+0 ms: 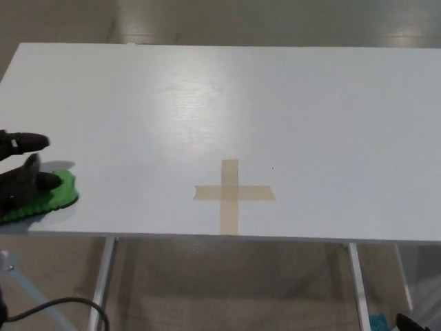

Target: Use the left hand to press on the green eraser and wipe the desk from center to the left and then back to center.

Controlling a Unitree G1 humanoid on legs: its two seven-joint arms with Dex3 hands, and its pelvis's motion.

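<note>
Right now your left hand [19, 181] is pressing down on the eraser [48, 197] at the far left of the desk [289, 103], close to the front-left corner. One finger is sticking out above the pad and the others are lying flat on top of it, so you are pinning it from above, not wrapping it. Only part of the hand is showing at the picture's left edge. Only the tip of the right hand is showing, at the bottom right corner.

The eraser is sitting well apart from the tape cross [233, 194] marking the center. Judging from that, the leftward stroke looks about done and the return to center is what is remaining.

Risks: you are working near the left and front edges, so any further push left could be sending the eraser off the desk. The flat press is giving no side hold, so a fast reversal could be leaving the eraser behind while the fingers are sliding over it. Uneven pressure could be tipping it up or making it skip.

No containers are showing anywhere, so nothing to report there.
</note>
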